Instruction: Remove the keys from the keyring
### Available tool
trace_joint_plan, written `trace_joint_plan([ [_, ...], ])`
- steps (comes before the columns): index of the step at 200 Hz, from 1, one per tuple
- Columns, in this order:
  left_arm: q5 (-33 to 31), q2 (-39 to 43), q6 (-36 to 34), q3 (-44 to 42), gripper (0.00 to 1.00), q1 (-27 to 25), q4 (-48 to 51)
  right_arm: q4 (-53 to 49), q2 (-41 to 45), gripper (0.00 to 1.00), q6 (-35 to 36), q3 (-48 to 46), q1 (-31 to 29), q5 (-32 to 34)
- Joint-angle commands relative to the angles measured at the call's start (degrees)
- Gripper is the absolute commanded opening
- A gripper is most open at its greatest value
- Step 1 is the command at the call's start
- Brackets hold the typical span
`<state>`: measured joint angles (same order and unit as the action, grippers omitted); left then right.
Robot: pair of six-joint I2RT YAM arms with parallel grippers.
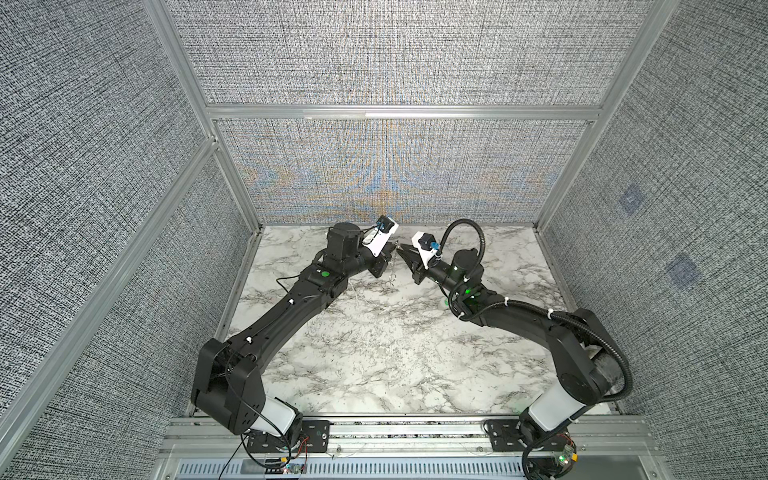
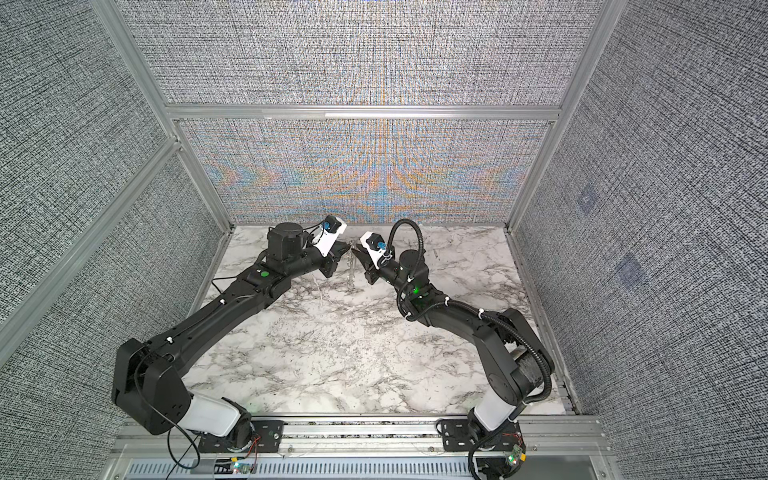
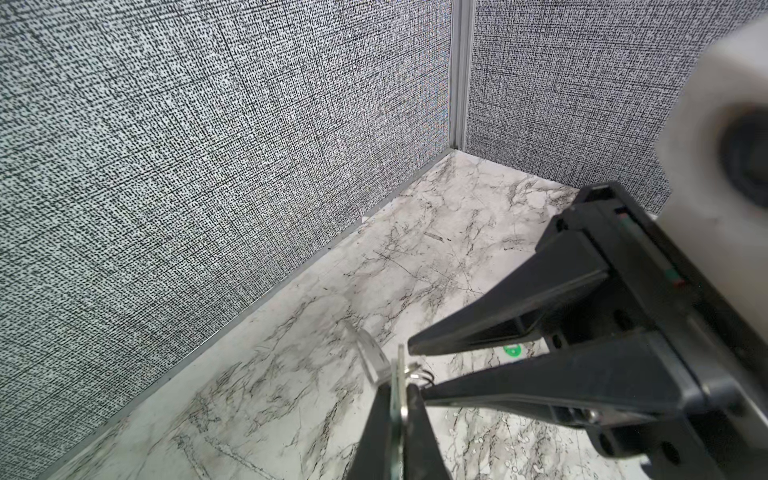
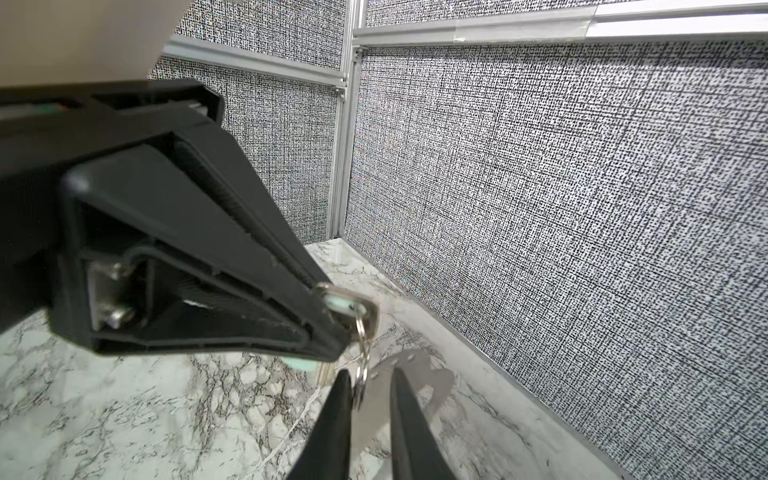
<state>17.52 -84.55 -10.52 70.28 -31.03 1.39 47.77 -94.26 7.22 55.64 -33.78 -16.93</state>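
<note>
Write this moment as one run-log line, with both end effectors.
left end effector: shut on key | right end effector: astride keyring, grip unclear | status: key not yet off keyring
</note>
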Motion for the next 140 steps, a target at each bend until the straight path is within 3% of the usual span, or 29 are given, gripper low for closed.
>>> trace_joint_plan([
  [1, 0.23, 0.09, -0.19, 0.56, 0.00, 0.01, -1.75, 0.22, -0.05, 0.19, -0.75, 0.32, -0.14, -1.06],
  [140, 0.85, -0.04, -0.99, 0.27, 0.00, -0.35, -0.96, 0.16, -0.53, 0.10, -0.64, 0.64, -0.34, -1.53],
])
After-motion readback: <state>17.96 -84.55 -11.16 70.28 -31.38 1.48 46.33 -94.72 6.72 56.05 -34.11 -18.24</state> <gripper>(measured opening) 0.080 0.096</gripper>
